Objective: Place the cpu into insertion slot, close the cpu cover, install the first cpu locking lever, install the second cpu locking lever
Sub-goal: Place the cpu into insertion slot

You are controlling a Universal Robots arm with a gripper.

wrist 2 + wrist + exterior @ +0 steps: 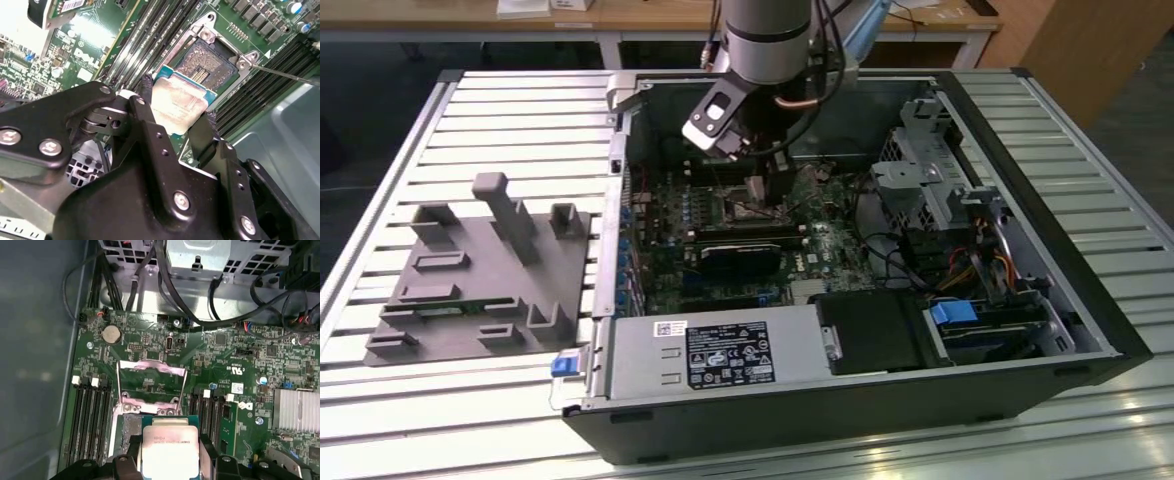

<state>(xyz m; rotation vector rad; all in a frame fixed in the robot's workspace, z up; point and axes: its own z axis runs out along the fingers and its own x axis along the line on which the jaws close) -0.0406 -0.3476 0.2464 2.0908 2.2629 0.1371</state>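
The cpu (pixel 176 109) is pinched between the fingers of the gripper (pixel 177 104) near the open insertion slot (pixel 207 62), whose contacts could be bent if it is seated tilted.

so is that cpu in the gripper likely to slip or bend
Probably stiff: the cpu is a flat metal-topped plate. It could slip, since the gripper pinches only its thin edges. Likely light: thin, no bigger than the insertion slot.
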